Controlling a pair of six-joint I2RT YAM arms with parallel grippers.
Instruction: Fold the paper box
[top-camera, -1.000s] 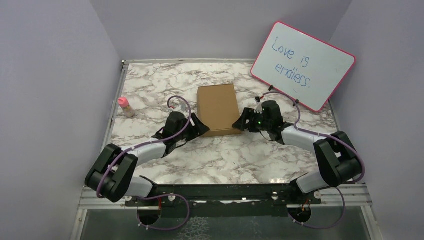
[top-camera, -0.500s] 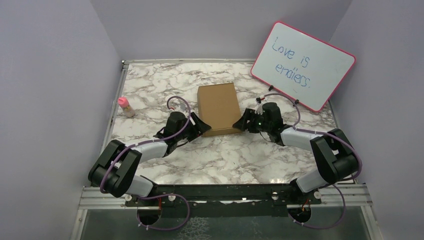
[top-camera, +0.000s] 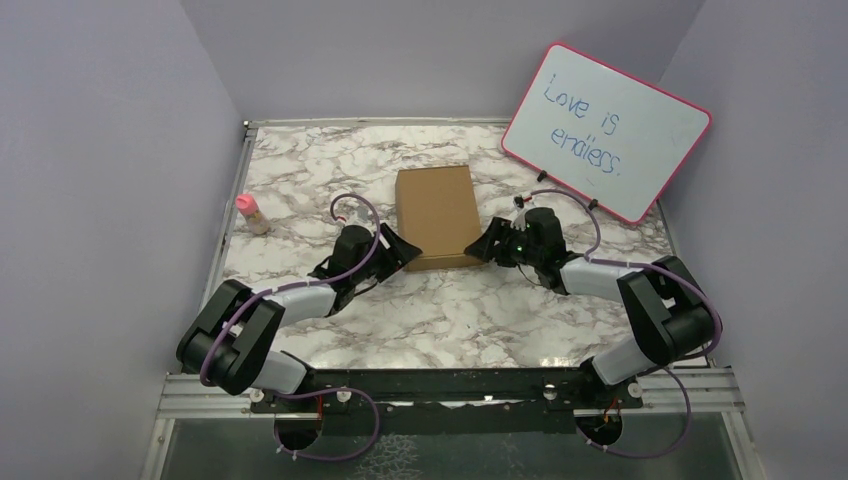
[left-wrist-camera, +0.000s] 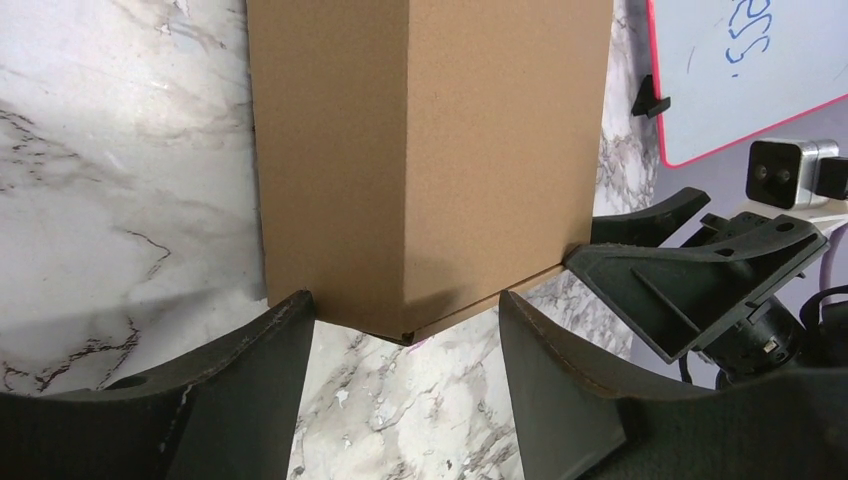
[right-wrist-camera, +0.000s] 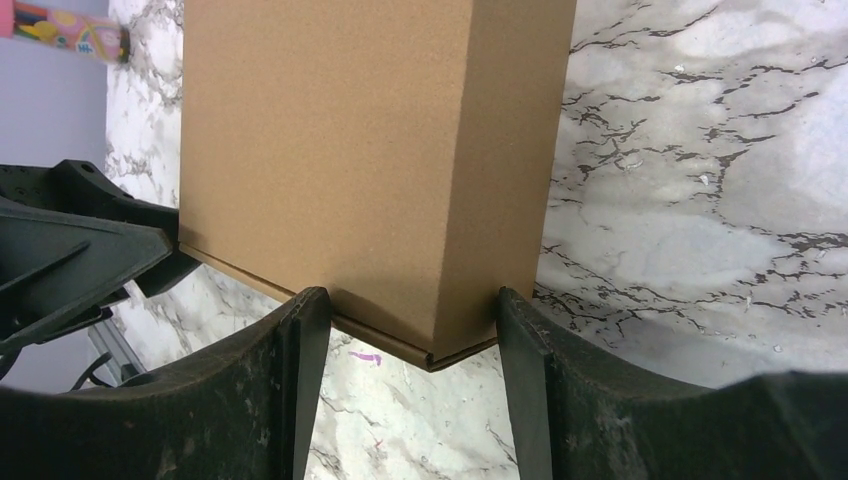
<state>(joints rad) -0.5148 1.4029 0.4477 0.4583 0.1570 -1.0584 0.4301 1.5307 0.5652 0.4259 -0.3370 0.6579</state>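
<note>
Squaring-up seems the step in hand: left hand (top-camera: 402, 250) spread open astride the near-left corner of the paper box (top-camera: 436, 212), lying closed mid-tabletop (top-camera: 300, 170); right hand (top-camera: 481, 245) open astride its near-right corner. Next probably calls for even, opposed pressure.

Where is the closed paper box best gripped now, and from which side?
Its two near corners, approached low from the near side. The paper box lies flat and looks too broad to span, but each corner fits inside an open tool: the left tool and right tool straddle them.
</note>
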